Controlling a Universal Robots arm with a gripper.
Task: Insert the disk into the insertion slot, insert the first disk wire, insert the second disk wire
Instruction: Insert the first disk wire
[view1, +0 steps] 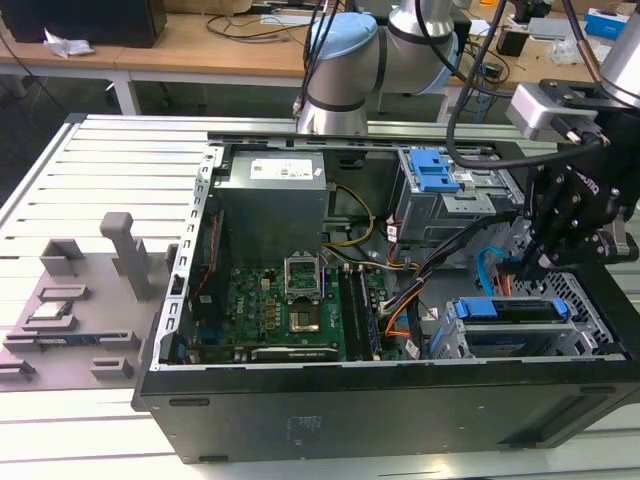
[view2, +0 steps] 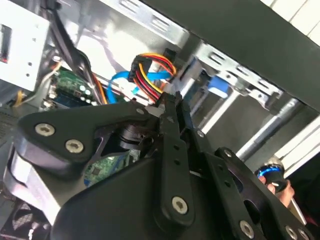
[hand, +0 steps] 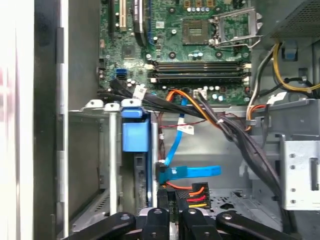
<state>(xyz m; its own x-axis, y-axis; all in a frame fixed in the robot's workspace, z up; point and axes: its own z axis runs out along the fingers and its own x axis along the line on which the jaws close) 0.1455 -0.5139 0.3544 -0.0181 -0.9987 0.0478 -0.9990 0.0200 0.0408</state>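
Observation:
The disk (view1: 505, 308) lies seated in the insertion slot (view1: 452, 340) at the case's front corner on the exterior view's right, its blue carrier handle (hand: 135, 136) flush with the cage rim (hand: 100, 106). A blue disk wire (hand: 190, 171) ends at the disk's rear edge. My gripper (view1: 520, 268) hangs just behind the disk. In both wrist views it is shut on a black connector with red, orange and yellow wires (hand: 196, 192), the other disk wire (view2: 150, 70). This connector sits close to the disk's rear edge; I cannot tell whether it touches.
A taller grey bay with a blue latch (view1: 438, 180) stands behind the gripper. Black cable bundles (hand: 240, 135) cross from the motherboard (view1: 290, 310) toward the bay. The power supply (view1: 275, 200) sits at the back. A grey fixture plate (view1: 70, 310) lies at the exterior view's left.

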